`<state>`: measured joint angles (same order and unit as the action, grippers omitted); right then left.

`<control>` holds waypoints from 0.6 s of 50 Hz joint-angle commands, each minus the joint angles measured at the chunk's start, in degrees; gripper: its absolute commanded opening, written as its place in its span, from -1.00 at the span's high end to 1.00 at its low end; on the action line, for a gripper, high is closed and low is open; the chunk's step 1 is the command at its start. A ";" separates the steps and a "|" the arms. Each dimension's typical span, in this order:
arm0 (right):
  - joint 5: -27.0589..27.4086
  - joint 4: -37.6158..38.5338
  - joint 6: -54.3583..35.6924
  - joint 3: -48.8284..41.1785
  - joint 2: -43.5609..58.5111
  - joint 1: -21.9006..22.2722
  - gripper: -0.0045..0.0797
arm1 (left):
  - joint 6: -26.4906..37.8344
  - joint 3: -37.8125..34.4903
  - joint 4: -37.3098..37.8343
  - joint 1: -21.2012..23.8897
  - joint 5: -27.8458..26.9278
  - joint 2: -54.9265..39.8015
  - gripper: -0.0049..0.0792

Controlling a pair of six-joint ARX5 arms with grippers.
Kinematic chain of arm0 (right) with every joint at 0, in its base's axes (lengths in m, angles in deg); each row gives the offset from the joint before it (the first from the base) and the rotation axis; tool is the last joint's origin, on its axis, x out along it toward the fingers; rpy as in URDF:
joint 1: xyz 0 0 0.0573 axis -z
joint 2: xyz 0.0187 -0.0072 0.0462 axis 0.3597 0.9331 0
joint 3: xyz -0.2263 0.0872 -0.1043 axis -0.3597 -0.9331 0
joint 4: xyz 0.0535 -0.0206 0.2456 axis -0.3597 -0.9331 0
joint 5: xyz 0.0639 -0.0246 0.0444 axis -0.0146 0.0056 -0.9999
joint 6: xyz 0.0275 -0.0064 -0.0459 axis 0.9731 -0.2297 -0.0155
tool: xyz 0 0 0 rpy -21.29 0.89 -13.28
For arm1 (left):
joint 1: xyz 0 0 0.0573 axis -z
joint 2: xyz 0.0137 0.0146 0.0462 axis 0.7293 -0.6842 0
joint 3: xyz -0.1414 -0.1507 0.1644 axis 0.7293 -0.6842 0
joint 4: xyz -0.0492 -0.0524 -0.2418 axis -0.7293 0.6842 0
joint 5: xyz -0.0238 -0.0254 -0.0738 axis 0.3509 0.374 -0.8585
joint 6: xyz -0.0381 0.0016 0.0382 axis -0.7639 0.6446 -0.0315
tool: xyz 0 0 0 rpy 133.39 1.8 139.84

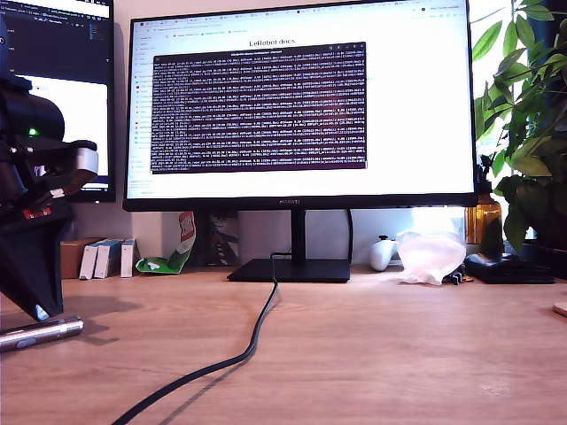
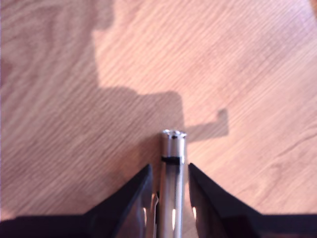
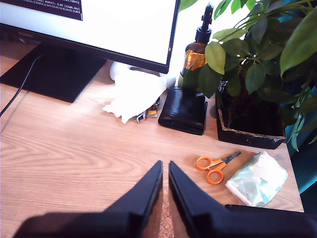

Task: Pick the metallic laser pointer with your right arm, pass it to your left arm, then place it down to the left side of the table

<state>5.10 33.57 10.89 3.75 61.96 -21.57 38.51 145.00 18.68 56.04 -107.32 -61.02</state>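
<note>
Tool [image 2: 169,191] straddles the metallic laser pointer [image 2: 172,163].

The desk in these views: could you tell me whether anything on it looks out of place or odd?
Nothing looks spilled or damaged. The black cable trails loosely across the table, and orange scissors lie by a crumpled tissue pack: ordinary clutter.

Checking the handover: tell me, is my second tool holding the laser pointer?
No, my second tool is empty above the table; the laser pointer sits between my first tool's fingers.
</note>
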 commanded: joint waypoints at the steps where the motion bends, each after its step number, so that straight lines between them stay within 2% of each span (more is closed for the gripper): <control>1: -0.37 0.68 0.20 -1.36 -0.37 -0.31 0.92 | 0.28 1.40 -0.11 -0.22 -0.85 -0.11 0.41; 3: -0.37 1.20 0.20 -1.36 -0.37 -0.37 0.92 | 0.28 2.47 0.48 -0.22 -1.29 -0.11 0.47; 10: -0.85 4.11 0.42 -1.33 -0.33 -0.59 0.92 | 0.26 6.32 1.20 -0.22 -1.92 -0.11 0.95; 17: -1.88 7.45 0.46 -1.31 -0.33 -0.61 0.92 | 0.22 10.82 1.57 -0.20 -2.05 -0.11 0.94; 30: -5.70 11.96 3.85 0.35 -0.33 -0.61 0.92 | -0.66 19.43 -0.48 -0.20 -6.67 -0.11 0.94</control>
<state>-0.43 44.45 13.23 3.68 61.94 -21.62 38.25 163.07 18.70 56.04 -113.40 -61.02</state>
